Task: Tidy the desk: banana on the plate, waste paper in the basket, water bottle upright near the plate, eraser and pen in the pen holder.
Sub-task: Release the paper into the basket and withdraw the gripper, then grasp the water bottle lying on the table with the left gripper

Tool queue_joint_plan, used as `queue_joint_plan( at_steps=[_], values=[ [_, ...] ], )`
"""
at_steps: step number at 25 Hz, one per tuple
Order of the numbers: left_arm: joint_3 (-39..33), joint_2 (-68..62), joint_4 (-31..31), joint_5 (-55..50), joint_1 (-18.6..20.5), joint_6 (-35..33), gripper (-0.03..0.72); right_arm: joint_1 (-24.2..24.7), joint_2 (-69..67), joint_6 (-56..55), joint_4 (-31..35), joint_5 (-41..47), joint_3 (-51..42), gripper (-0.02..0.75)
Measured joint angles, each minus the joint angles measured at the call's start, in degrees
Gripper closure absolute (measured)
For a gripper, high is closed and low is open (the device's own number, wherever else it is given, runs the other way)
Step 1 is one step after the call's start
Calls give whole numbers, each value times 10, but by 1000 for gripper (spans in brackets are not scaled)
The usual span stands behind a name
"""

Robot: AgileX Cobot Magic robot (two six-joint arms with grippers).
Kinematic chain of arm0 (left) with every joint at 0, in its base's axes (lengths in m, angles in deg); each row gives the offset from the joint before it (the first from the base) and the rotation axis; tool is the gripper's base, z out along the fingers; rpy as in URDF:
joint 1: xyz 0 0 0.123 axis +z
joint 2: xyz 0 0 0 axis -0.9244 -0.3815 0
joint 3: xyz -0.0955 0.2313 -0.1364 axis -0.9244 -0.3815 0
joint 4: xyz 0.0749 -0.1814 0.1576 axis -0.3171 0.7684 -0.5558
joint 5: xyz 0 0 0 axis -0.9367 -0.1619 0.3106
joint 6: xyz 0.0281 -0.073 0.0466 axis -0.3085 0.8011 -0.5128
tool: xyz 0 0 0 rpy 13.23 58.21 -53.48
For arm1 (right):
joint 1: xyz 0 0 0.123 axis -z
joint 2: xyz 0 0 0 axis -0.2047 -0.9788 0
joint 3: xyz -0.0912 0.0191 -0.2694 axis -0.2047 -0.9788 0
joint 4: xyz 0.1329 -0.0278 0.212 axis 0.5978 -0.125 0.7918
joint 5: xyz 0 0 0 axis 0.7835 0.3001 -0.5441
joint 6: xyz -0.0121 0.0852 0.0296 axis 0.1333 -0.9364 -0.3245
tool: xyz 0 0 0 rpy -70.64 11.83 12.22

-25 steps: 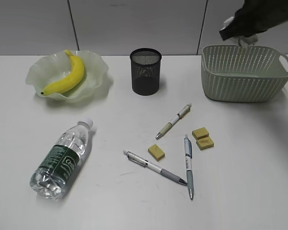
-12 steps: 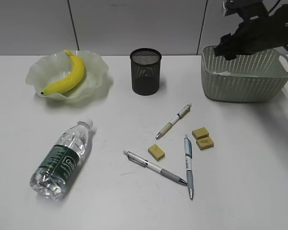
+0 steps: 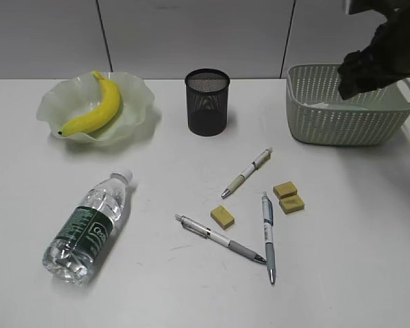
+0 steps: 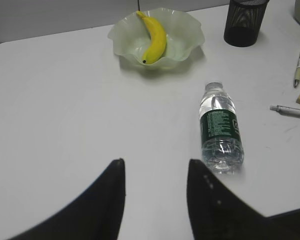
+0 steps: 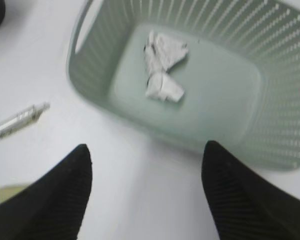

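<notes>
Waste paper (image 5: pixel 161 70) lies in basket (image 5: pixel 140 127); the empty, spread right gripper (image 5: pixel 145 192) hovers above; pens (image 3: pixel 247 172) lie lower-left.

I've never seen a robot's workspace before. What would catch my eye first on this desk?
Probably the bright yellow banana lying in the wavy pale green plate at the back left. Next, the water bottle lying on its side at the front left, and the pens and yellowish erasers strewn across the middle. At the back right, the dark right gripper hangs open over the basket, where crumpled waste paper lies on the bottom.
</notes>
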Motion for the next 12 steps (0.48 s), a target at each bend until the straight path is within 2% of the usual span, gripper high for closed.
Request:
queue_joint_plan(
  at_steps=[4,12],
  values=[
    [0,0,0,0,0,0,379,0,68,-2,12,109,-31,198],
    [0,0,0,0,0,0,379,0,303,-5,56,149,-211,230]
  ],
)
